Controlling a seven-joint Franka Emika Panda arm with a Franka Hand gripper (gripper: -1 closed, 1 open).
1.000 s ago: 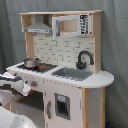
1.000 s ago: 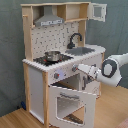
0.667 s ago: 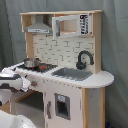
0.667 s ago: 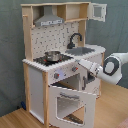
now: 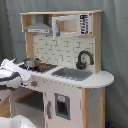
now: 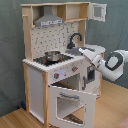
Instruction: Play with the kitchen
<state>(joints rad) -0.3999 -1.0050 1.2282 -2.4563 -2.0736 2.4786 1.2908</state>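
While the oven door (image 6: 71,102) hangs open, the arm (image 6: 111,64) is raised in front of the kitchen (image 5: 65,70) countertop, end effector (image 6: 85,51) grip impossible to tell

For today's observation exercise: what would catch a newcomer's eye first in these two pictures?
The tall toy kitchen of white panels and light wood fills both exterior views, its oven door hanging open at the front in the second exterior view. A steel pot sits on the hob, and the white robot arm reaches in from the second exterior view's right.
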